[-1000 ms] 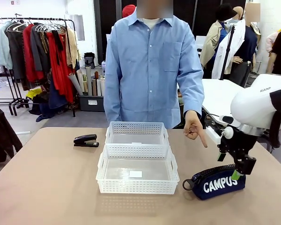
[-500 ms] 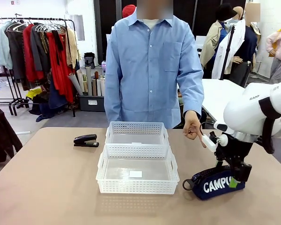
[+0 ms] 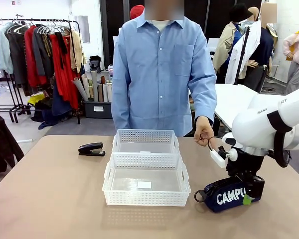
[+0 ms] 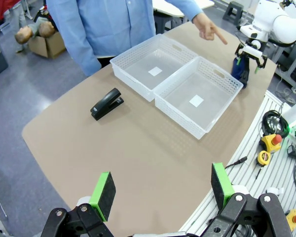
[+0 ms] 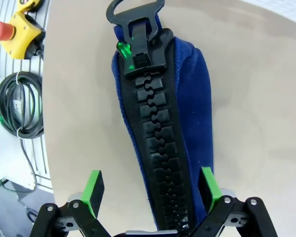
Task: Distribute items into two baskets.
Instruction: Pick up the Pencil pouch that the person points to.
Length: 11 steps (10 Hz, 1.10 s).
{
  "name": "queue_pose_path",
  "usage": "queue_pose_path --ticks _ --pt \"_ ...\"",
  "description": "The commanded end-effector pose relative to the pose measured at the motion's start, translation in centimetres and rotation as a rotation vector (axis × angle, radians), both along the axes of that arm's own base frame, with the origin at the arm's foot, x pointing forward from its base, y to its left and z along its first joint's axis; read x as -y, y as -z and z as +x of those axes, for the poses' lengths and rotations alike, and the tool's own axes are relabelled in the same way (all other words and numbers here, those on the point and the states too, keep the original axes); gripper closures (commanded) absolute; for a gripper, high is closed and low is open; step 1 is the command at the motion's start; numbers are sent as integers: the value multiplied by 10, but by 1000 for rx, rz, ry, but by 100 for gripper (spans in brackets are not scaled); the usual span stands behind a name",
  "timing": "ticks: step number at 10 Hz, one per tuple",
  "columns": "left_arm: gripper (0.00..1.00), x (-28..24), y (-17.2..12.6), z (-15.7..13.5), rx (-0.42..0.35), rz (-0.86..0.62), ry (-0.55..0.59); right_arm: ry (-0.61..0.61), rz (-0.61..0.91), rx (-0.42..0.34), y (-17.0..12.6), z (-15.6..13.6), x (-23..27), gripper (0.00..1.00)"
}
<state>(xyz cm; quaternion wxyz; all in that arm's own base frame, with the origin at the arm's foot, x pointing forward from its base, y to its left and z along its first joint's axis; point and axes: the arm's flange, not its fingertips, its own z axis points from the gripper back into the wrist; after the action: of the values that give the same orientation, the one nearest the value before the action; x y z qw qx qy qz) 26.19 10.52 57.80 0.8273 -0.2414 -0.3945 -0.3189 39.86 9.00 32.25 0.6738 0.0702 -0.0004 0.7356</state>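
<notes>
The navy pouch (image 3: 223, 197) with white "CAMPUS" lettering lies at the table's right, beside the near basket. My right gripper (image 3: 248, 195) is down over its right end, open. In the right wrist view the green pads (image 5: 93, 190) stand on either side of the pouch (image 5: 187, 98), along its black zipper, with nothing clamped. The small black stapler (image 3: 91, 149) sits left of the far basket (image 3: 145, 134). The two baskets are the same size, and both baskets hold nothing. My left gripper (image 4: 162, 185) hangs open high above the table's near edge, far from the stapler (image 4: 107, 103).
A person in a blue shirt stands at the far side, one hand (image 3: 204, 134) held loosely above the table just beyond the pouch. In the left wrist view, cables and yellow button boxes (image 4: 271, 143) lie off the table's edge. Bare tabletop stretches left and in front of the baskets.
My right gripper has come down and a little left onto the pouch's right end. The person's finger still points and the hand has hardly moved.
</notes>
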Motion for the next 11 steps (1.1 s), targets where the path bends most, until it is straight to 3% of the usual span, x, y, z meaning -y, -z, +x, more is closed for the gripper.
queue_pose_path --ticks 1,2,6,7,11 --pt "0 0 0 0 8 -9 14 14 -39 12 -5 7 -4 2" --pt "0 0 0 0 8 -9 14 14 -36 14 -5 7 -3 13" --pt "0 0 0 0 8 -9 14 17 -34 12 -7 8 -3 89" --pt "0 0 0 0 8 -9 14 20 -36 12 -7 9 -3 100" --pt "0 0 0 0 8 -9 14 49 -40 -5 -8 13 -3 100"
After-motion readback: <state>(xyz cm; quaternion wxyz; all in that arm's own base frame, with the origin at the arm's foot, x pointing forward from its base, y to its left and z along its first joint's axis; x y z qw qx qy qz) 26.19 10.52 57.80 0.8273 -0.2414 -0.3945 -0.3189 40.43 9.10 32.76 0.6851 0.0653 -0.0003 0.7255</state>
